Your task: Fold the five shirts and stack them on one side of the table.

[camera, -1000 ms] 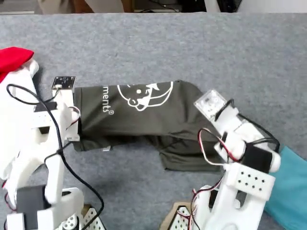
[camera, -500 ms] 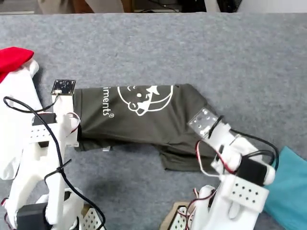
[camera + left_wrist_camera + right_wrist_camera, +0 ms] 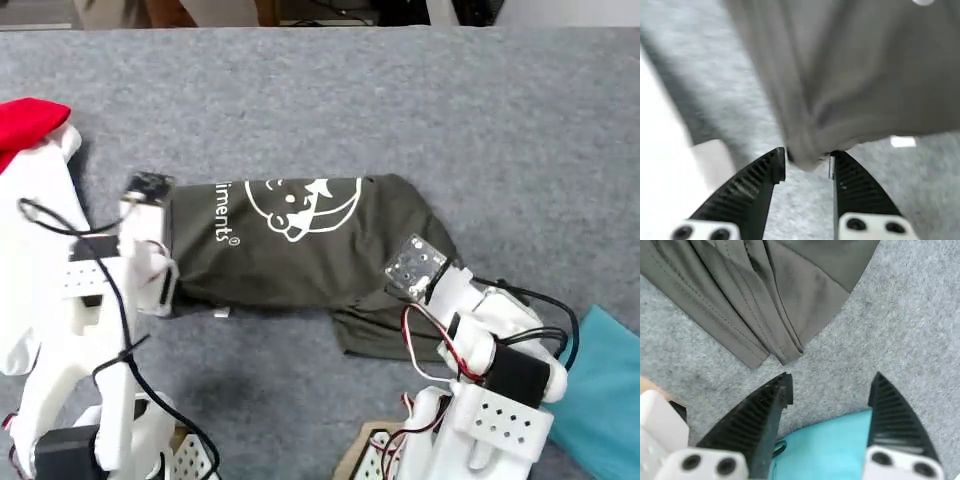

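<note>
A dark olive shirt with a white print lies folded lengthwise across the table's middle; its loose lower part sticks out toward the front. My left gripper is at the shirt's left end, partly open, with a bunched fold of the cloth at its fingertips. My right arm sits at the shirt's front right corner. The right gripper is open over bare grey table, just short of the shirt's hem corner, with nothing between its fingers.
A teal shirt lies at the right front edge, partly under the right gripper. A red shirt sits at the far left. Grey cloth covers the table, with open room at the back.
The right arm has drawn back toward the table's front, off the shirt's right end. The left arm has shifted slightly right, and the shirt's left edge has moved with it.
</note>
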